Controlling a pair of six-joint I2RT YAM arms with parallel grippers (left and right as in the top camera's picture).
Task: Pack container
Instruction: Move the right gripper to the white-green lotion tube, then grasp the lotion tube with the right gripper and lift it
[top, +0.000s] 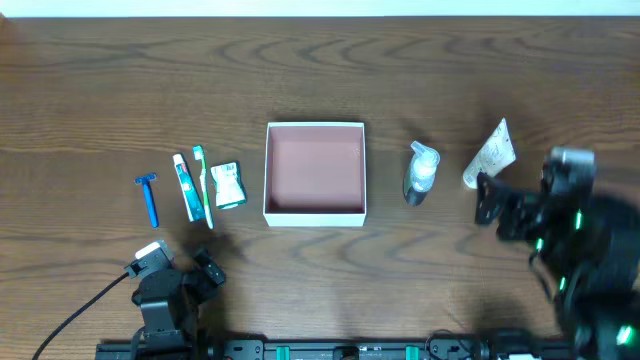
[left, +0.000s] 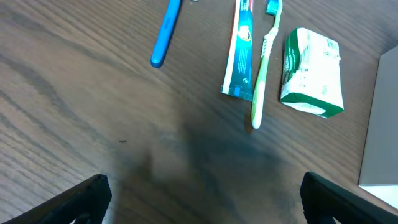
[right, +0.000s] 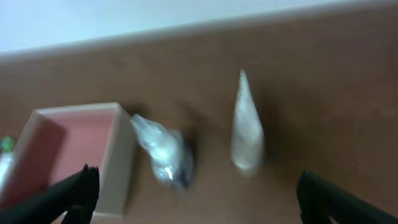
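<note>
Overhead: white-walled, pink-floored square container (top: 315, 212), empty. Your right gripper (right: 196, 183) gapes wide; centre it over what seems a white squeeze tube.

Print on green packet (left: 313, 73), toothpaste tube (left: 240, 53): too blurred, unreadable.

The table (top: 320, 70) is finished in matt wood grain — the container (top: 314, 213) is walled in matt white card, the razor (top: 151, 203) moulded in smooth plastic.

Far edge of the bench (top: 320, 70): open wood, passable. Container (top: 315, 213) blocks centre; razor (top: 149, 198), toothpaste (top: 184, 187), toothbrush (top: 203, 185), packet (top: 228, 185) obstruct leftward, bottle (top: 421, 172) and squeeze tube rightward.
</note>
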